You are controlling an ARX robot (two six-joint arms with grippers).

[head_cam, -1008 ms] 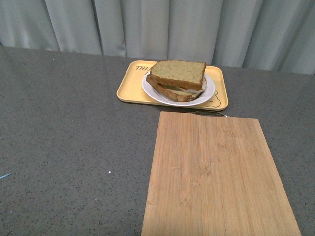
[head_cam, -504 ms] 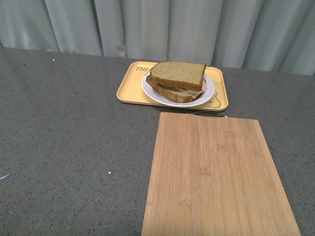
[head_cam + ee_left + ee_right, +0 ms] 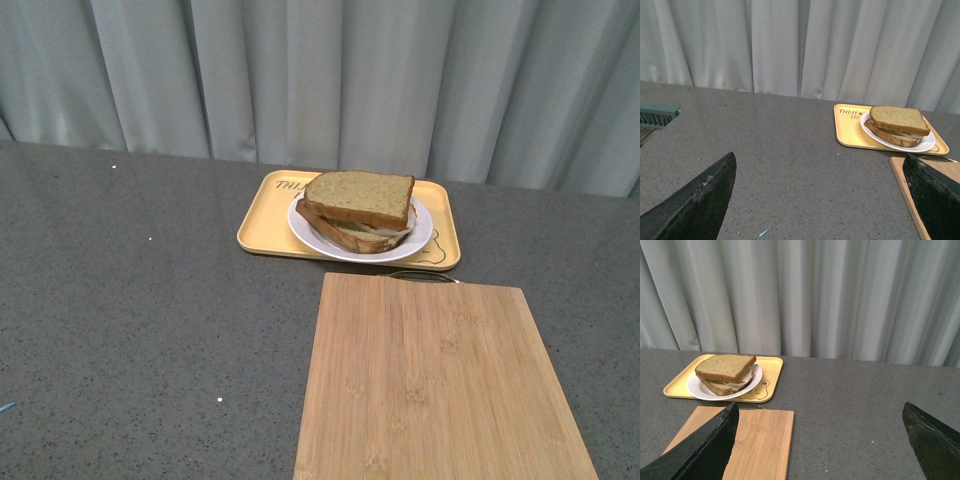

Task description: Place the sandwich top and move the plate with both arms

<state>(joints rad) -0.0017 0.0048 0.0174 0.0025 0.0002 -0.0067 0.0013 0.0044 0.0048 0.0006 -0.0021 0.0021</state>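
Sandwich top (image 3: pixel 360 195) sits on the stacked sandwich, on the plate (image 3: pixel 310 232), which rests in the yellow tray (image 3: pixel 262 225). Cutting board (image 3: pixel 440 385) lies on the counter (image 3: pixel 140 310) just in front of the tray. Left tool (image 3: pixel 815 200) spread wide, empty, well back from the tray. Right tool (image 3: pixel 822 440) likewise spread, holding nothing. Grey curtain (image 3: pixel 320 80) behind the tray.

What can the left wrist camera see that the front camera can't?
Only the left wrist view shows the left claw, spread open, and a green slotted thing at the table's edge. The front view shows more of the wooden board. Both show the sandwich top lying on the sandwich, on the white plate, on the yellow tray.
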